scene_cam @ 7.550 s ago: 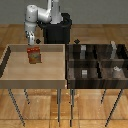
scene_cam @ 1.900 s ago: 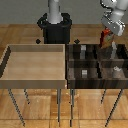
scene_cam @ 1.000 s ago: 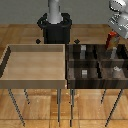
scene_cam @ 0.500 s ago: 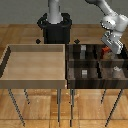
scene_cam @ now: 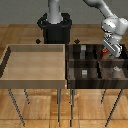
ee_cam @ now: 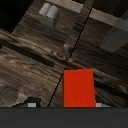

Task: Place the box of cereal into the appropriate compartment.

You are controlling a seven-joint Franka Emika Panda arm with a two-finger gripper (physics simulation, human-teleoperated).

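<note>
My gripper is open around the box of cereal, whose red top fills the lower middle of the wrist view. It has let go of the box in the far cell on the exterior view's right of the dark brown four-cell bin. In the wrist view a tall pale grey block stands on the dark floor at the top left. That block also shows in the exterior view. The box's tan front does not show.
A large tan walled tray stands at the exterior view's left of the bin. A small grey cube and a whitish round item sit in the two near cells. The robot's dark base stands behind.
My gripper carried the box from the tan tray across to the bin. Over the last second it came down towards the far right cell and let the box go.
</note>
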